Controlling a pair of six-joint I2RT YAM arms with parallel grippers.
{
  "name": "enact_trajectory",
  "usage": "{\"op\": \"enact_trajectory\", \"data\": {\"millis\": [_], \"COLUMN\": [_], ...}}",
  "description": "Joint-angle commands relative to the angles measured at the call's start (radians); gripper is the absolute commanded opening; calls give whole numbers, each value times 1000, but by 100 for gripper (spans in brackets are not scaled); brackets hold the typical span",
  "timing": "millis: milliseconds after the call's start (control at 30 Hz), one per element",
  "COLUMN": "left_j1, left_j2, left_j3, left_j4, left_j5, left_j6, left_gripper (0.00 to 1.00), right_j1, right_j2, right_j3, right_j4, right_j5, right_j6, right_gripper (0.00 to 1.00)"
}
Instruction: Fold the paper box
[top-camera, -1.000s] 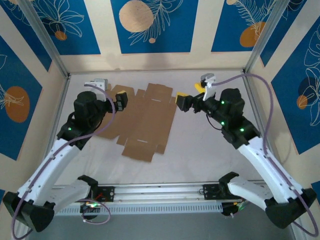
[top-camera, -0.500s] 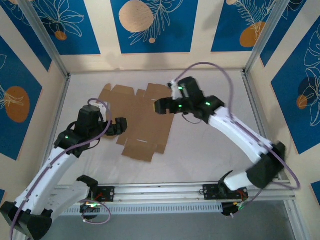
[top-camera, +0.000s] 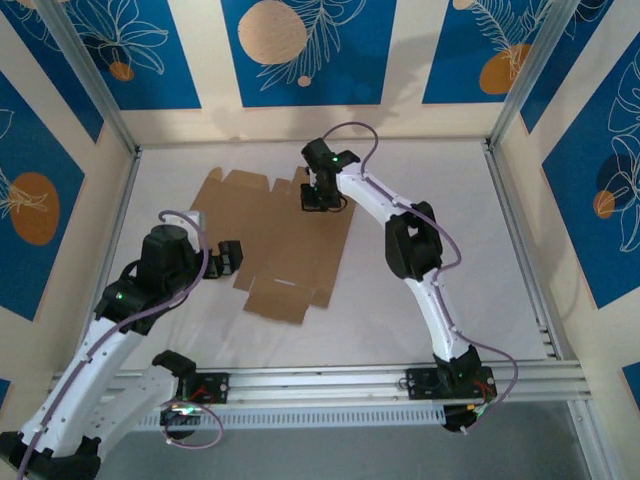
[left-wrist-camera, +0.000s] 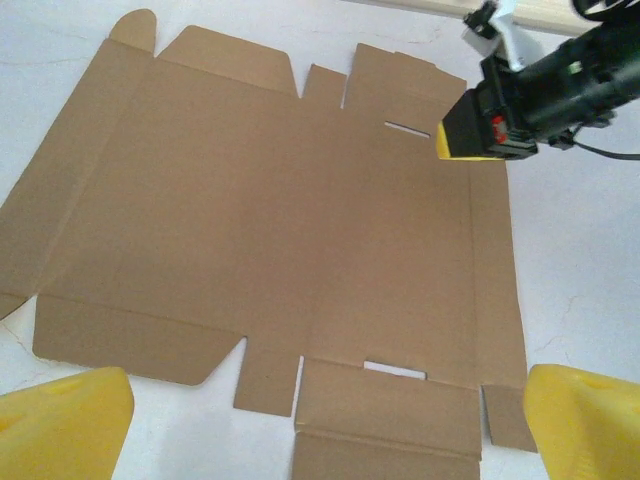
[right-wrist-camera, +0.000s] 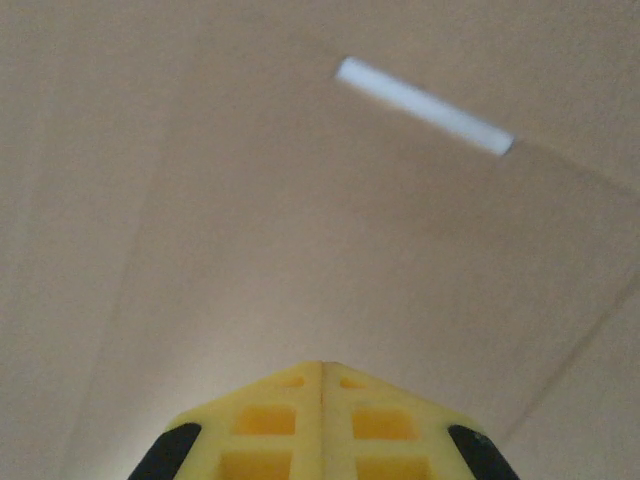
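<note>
One paper box (top-camera: 275, 240) is laid flat and fully unfolded on the white tabletop (top-camera: 490, 230), in the centre-left of the top view. Its flaps and tabs are spread outward along the edges of the sheet. No panel is seen raised.

The right pincer (top-camera: 318, 197) is positioned over the upper right part of the sheet, above the centre of the top view. Its jaws are brought fully together, and nothing is held between them. In the right wrist view, the two yellow fingertips (right-wrist-camera: 290, 395) are seen pressed against each other at the bottom centre of the frame. Brown cardboard (right-wrist-camera: 250, 200) lies close beneath them, and a narrow slit (right-wrist-camera: 425, 105) is visible at the upper right. Contact between the tips and the cardboard cannot be told.

In the left wrist view, the right pincer (left-wrist-camera: 465, 130) is shown at the upper right of the frame, with its yellow tip just beside a slit (left-wrist-camera: 408, 128) in the sheet (left-wrist-camera: 270, 230). A second slit (left-wrist-camera: 395, 370) is seen near the bottom edge.

The left pincer (top-camera: 228, 258) is placed at the lower left edge of the sheet in the top view. Its jaws are spread wide and nothing is gripped. Its yellow fingers (left-wrist-camera: 60, 425) are seen in the two bottom corners of the left wrist view.
</note>
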Motion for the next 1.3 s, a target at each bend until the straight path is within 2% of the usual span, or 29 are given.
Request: {"op": "enact_trajectory", "data": {"millis": [0,233,500,700,833,867,933,1000,1033,1100,1200,1267], "left_j1": [7,5,5,4,8,8,13,24,32,62,94,106], "left_j2": [5,50,73,170,336,400,519,653,704,806,928,1013], "left_j3": [-13,-18,-27,-5,76,113,185,250,271,304,323,368], "left_j4": [8,23,25,53,86,93,108,124,129,180,265,260], "left_j5": [-16,16,8,73,83,97,122,148,159,223,270,277], "left_j6": [13,8,-44,-139,-201,-204,-212,-216,-223,-241,-260,-250], "left_gripper": [100,100,100,100,95,88,67,31,22,9,0,0], "right_j1": [-29,-57,-101,-122,-102,-92,-81,-77,-74,-71,-65,-56], "right_j2": [81,75,-203,-344,-451,-488,-547,-593,-609,-642,-684,-685], "right_j3": [112,-20,-484,-603,-674,-714,-782,-849,-875,-935,-1012,-1030], "right_j4": [-150,-156,68,88,95,112,139,157,162,185,232,234], "right_j5": [31,123,65,122,53,39,11,-19,-24,-45,-76,-66], "right_j6": [37,89,204,96,78,96,168,254,293,369,456,487], "right_gripper": [0,0,0,0,0,0,0,0,0,0,0,0]}}
